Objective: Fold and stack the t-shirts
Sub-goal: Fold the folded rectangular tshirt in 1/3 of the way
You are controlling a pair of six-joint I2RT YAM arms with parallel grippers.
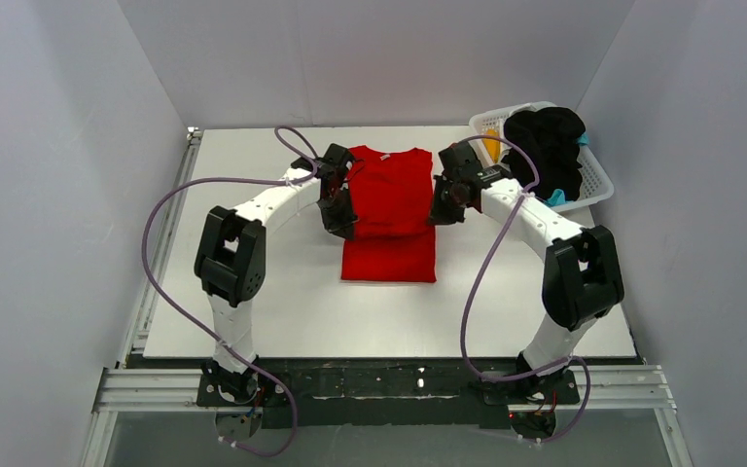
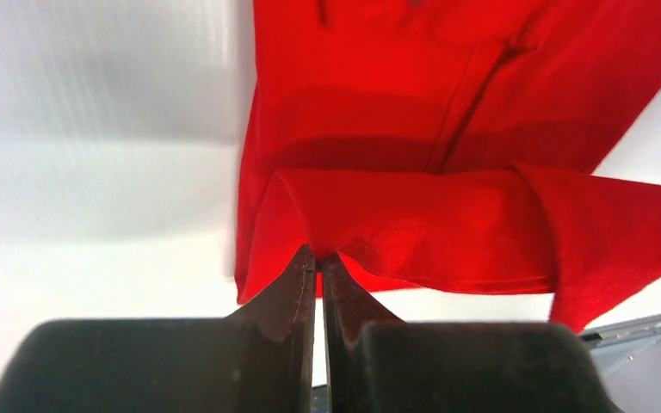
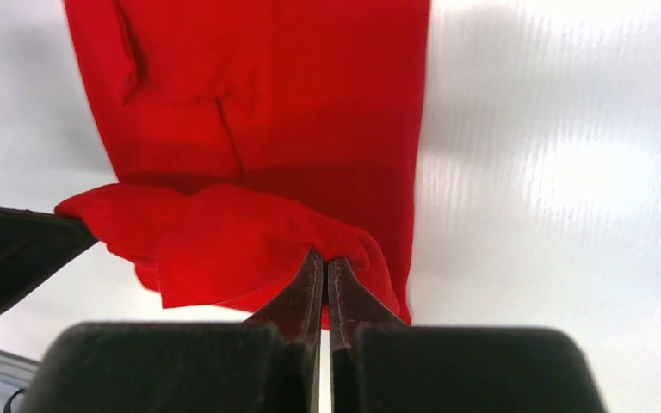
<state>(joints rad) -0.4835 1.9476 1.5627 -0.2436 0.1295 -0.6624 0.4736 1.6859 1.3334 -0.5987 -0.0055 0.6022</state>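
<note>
Red t-shirt point(image 1: 389, 209) is laid mid-table, collar at the far end. Left gripper point(image 1: 344, 228) and right gripper point(image 1: 438, 216) are each closed tight on a raised, stitched edge of it, one at either side.

Step is judged to be a crosswise fold. Both edges should be carried level and together, kept taut, then laid square on the layer beneath before release.

White table point(image 1: 282, 311) is smooth and matt. Black t-shirt point(image 1: 545, 146) is heaped in the white basket point(image 1: 593, 183) at far right. Plain pale walls enclose the cell.

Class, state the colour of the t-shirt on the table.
The t-shirt is bright red; top external view shows it best.
</note>
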